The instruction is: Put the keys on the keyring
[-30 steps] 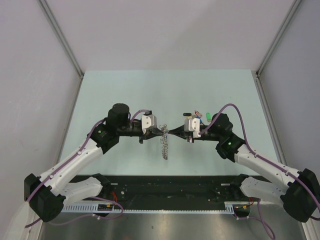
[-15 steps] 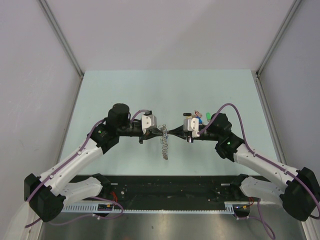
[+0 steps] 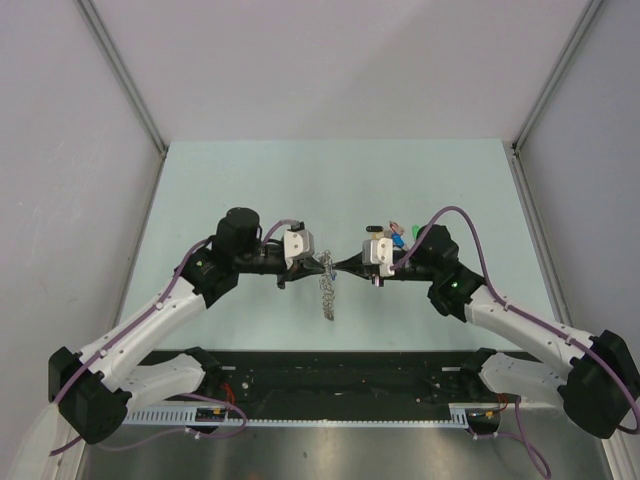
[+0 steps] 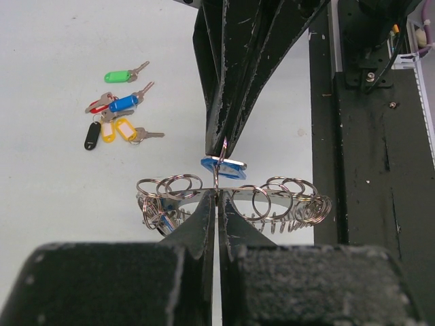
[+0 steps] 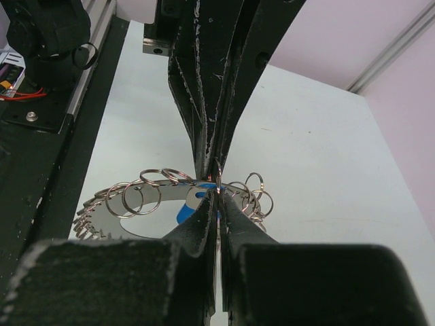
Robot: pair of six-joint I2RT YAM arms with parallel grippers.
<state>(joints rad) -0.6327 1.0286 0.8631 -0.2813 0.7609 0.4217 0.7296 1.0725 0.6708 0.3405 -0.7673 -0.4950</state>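
Observation:
The keyring (image 3: 327, 292), a grey ring rimmed with small wire loops, hangs between my two grippers above the table. My left gripper (image 3: 323, 264) is shut on one small loop at the ring's top; in the left wrist view its tips (image 4: 217, 195) meet on that loop, with the keyring (image 4: 279, 200) spread across. My right gripper (image 3: 338, 265) faces it tip to tip and is shut on the same loop (image 5: 219, 193). A blue key (image 4: 224, 168) sits at that loop, between the tips. The other keys (image 4: 115, 119) lie loose on the table: green, blue, red, black, yellow.
The loose keys lie on the pale table just behind my right wrist (image 3: 397, 231). A black rail (image 3: 340, 375) with cables runs along the near edge. Grey walls close the table on the left, right and back.
My right arm has shifted slightly to the left, toward the left gripper, baring more of the loose keys. The hanging keyring has swung a little. Both grippers keep their hold.

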